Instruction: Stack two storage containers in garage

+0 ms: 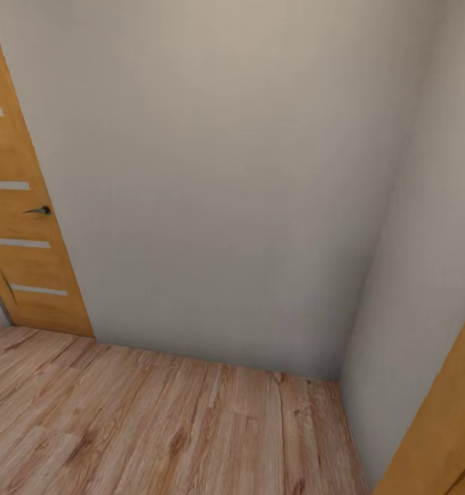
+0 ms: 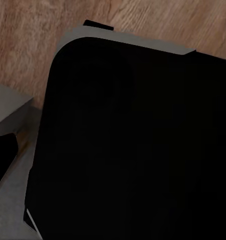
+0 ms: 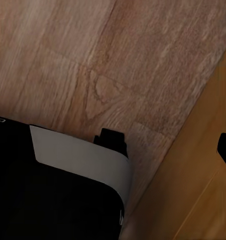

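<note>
Corner of a room, head view. Plain pale grey-white wall [image 1: 211, 179] fills most of the field, meeting a second pale wall [image 1: 424, 227] at the right in a vertical corner line. Below, pale wood-plank floor [image 1: 156, 426] with visible grain and knots, boards running away toward the wall base.

At the left, an orange-brown wooden door [image 1: 23, 227] with four narrow frosted horizontal strips and a small dark lever handle [image 1: 40, 210]; the door looks tilted with the camera's angle. At the lower right edge, part of a second orange-brown wooden panel [image 1: 441, 426], close to the camera; whether it is a door leaf or a frame I cannot tell.

Left wrist view: a large black rounded robot body part [image 2: 138, 150] with a grey rim takes most of the field, wood-plank floor beyond it. Left gripper: fingers not made out, so its opening cannot be told.

Right wrist view: black and pale grey robot body [image 3: 57, 190] in the near corner, wood floor past it, and the orange-brown panel along one side. Right gripper: opening cannot be told either.

The orange-red storage bins are nowhere in these frames; their location cannot be told.
</note>
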Available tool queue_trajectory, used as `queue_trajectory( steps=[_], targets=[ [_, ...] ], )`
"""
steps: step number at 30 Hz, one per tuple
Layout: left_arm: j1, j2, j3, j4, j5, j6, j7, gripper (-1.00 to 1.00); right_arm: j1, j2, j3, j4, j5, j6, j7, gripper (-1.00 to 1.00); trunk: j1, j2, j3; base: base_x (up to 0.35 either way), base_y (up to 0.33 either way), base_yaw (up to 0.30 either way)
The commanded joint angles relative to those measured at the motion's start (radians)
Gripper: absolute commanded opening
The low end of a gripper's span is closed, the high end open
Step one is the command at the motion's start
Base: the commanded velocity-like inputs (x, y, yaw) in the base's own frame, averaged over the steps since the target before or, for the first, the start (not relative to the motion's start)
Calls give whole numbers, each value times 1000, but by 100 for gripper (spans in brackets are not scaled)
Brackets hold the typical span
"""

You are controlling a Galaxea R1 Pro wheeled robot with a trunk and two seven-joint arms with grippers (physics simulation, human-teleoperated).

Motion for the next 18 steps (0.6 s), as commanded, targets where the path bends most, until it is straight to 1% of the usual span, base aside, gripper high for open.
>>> queue_trajectory(
  steps=[1,14,18],
  targets=[
    [0,0,2,0,4,-2,0,100,-1,0,1,3,6,-6,2,100,1,0,-1,321,0,0],
    [0,0,2,0,4,-2,0,100,-1,0,3,3,11,-6,3,100,1,0,-1,321,0,4],
    [0,0,2,0,4,-2,0,100,-1,-1,3,3,11,-8,1,100,1,0,-1,321,0,184]
  ],
)
